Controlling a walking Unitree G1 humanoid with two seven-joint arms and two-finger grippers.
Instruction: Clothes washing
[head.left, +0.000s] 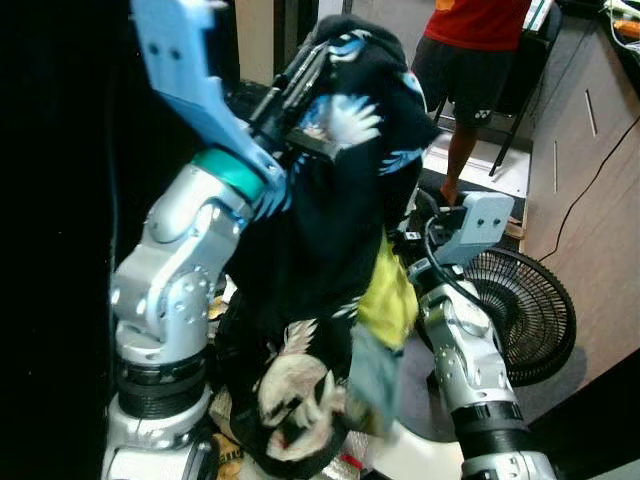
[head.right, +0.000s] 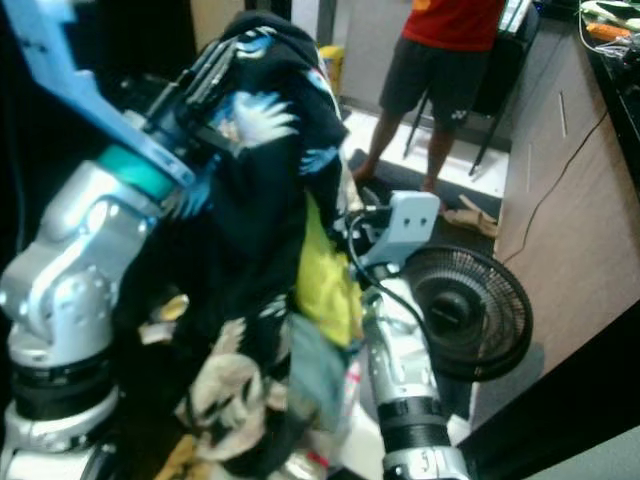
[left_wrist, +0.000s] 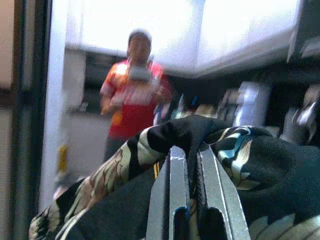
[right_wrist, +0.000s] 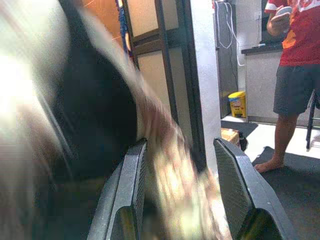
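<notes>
Dark patterned garment (head.left: 330, 230) hanging long axis downward from the raised left gripper (left_wrist: 192, 165), clamped on its top fold; right gripper (right_wrist: 185, 195) lower right beside the cloth, fingers apart.

Black fan (head.left: 530, 315) on floor nr wood cabinet (head.left: 590, 160), person (head.left: 475, 60) behind.

My right wrist view blurs the patterned garment (right_wrist: 100, 125); the person (head.left: 475, 60) is cropped above the chest.
</notes>
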